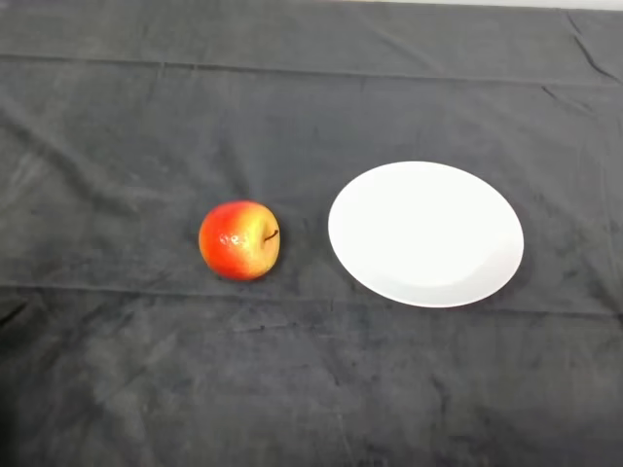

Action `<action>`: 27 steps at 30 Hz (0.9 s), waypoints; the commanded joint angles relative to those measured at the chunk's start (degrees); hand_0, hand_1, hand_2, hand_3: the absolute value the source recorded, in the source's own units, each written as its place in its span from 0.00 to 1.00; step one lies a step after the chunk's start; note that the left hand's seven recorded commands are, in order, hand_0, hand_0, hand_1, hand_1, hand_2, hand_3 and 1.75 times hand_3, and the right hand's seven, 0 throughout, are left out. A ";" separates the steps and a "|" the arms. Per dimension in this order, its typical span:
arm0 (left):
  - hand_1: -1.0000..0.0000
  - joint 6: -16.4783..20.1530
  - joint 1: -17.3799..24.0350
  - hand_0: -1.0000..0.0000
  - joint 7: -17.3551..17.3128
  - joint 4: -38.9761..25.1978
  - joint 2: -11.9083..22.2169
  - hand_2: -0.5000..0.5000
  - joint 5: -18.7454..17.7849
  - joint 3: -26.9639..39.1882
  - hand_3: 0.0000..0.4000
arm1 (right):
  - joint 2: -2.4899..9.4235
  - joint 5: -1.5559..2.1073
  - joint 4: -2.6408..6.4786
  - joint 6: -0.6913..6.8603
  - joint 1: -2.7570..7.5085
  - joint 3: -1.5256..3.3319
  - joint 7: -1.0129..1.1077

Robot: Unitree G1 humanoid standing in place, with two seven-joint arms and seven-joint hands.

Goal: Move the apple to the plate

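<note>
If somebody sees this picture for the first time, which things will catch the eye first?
First the apple, red and yellow, lying on the dark cloth left of centre with its stem pointing right. Then the white plate, bare, just to its right and not touching it.

Dark grey cloth (311, 389) covering the table, creased with fold lines, pale strip along the far edge

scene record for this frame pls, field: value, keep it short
object: red and yellow apple, on its side, stem facing the plate
target: round white plate, nothing on it
surface: dark cloth over the table
relation: apple left of the plate, a gap between them, not touching
hand: not in view
task state: apple not yet on the plate
</note>
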 commanded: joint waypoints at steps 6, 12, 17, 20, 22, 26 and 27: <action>1.00 1.03 -0.23 1.00 1.18 -9.18 -2.29 0.50 2.78 -3.67 0.00 | -1.15 -0.67 1.36 0.20 -1.68 -1.05 0.10; 1.00 3.92 2.04 1.00 0.87 -15.98 -3.66 0.50 4.43 -6.62 0.00 | -1.09 -0.68 1.23 0.20 -1.64 -1.02 0.05; 1.00 6.85 3.81 1.00 0.37 -20.94 -4.34 0.50 5.58 -9.22 0.00 | -1.03 -0.69 1.08 0.21 -1.59 -0.99 -0.02; 1.00 9.02 4.12 1.00 0.47 -23.15 -4.89 0.50 6.65 -11.09 0.00 | -0.99 -0.70 0.97 0.21 -1.55 -0.97 -0.06; 1.00 10.62 4.17 1.00 0.58 -24.46 -5.27 0.50 7.37 -12.47 0.00 | -0.96 -0.71 0.90 0.21 -1.53 -0.96 -0.10; 1.00 13.54 4.09 1.00 0.48 -26.55 -5.74 0.50 8.35 -15.06 0.00 | -0.90 -0.72 0.75 0.22 -1.48 -0.93 -0.16; 1.00 14.15 4.07 1.00 0.38 -26.93 -5.78 0.50 8.50 -15.68 0.00 | -0.89 -0.72 0.72 0.22 -1.46 -0.92 -0.18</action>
